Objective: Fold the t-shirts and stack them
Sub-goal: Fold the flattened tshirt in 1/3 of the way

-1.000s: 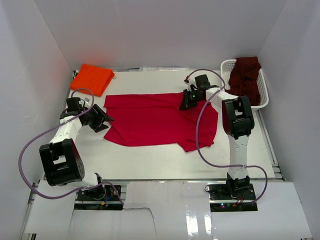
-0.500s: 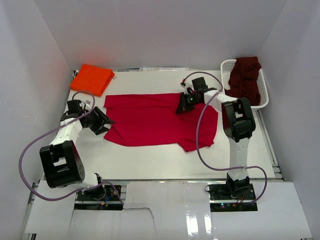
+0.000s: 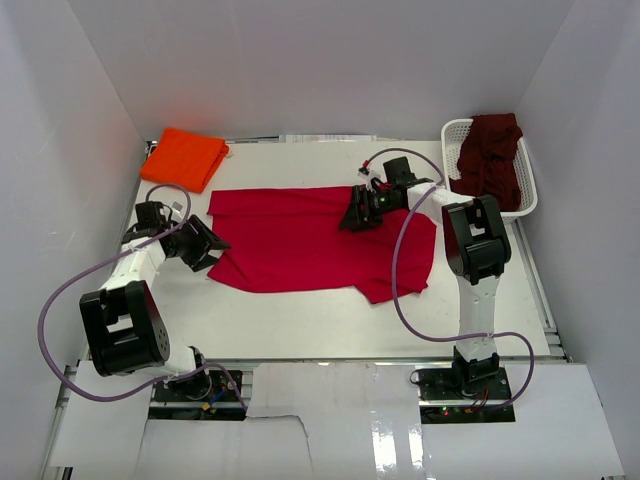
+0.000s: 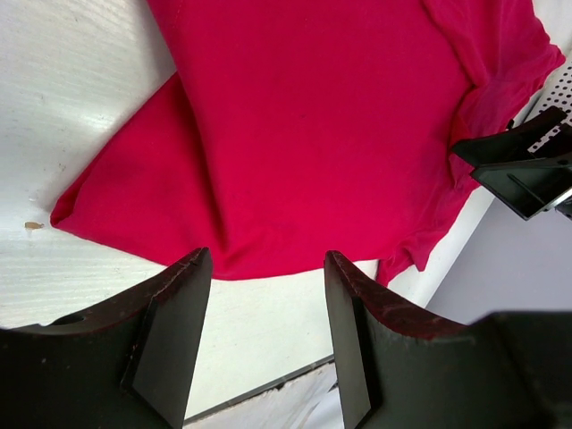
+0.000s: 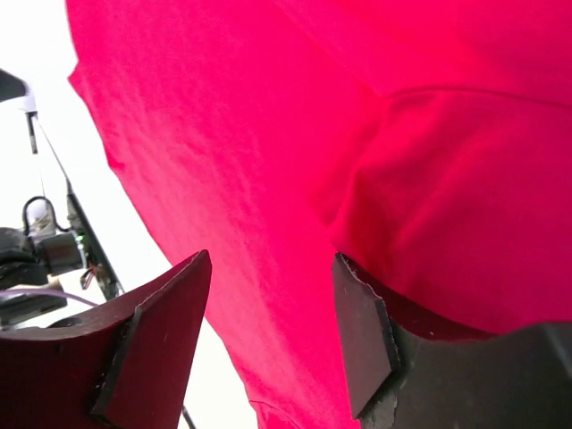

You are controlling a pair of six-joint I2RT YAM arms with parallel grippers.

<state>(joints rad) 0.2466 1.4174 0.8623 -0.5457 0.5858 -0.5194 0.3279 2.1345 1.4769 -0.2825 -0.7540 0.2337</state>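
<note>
The red t-shirt (image 3: 320,240) lies spread flat mid-table, with the folded orange t-shirt (image 3: 183,158) at the far left corner. Both grippers stand open and empty: the right gripper (image 3: 355,218) is low over the shirt's far right part, and the left gripper (image 3: 212,245) is just beside its left edge. For a clean fold, I judge each should pinch a cloth edge low, then carry across together, keeping the fabric taut.

Robot test cell, lab-like, not home. Plain white panel walls (image 3: 330,70) box in flat white desk (image 3: 300,330) on three sides. Left white-and-black robot arm (image 3: 125,315) and right white-and-black robot arm (image 3: 478,240) bolted at near edge, purple cables (image 3: 394,280) looping loose. Only bright red cloth t-shirt (image 3: 300,235) and white plastic lattice basket (image 3: 452,135) among few items set out.
</note>
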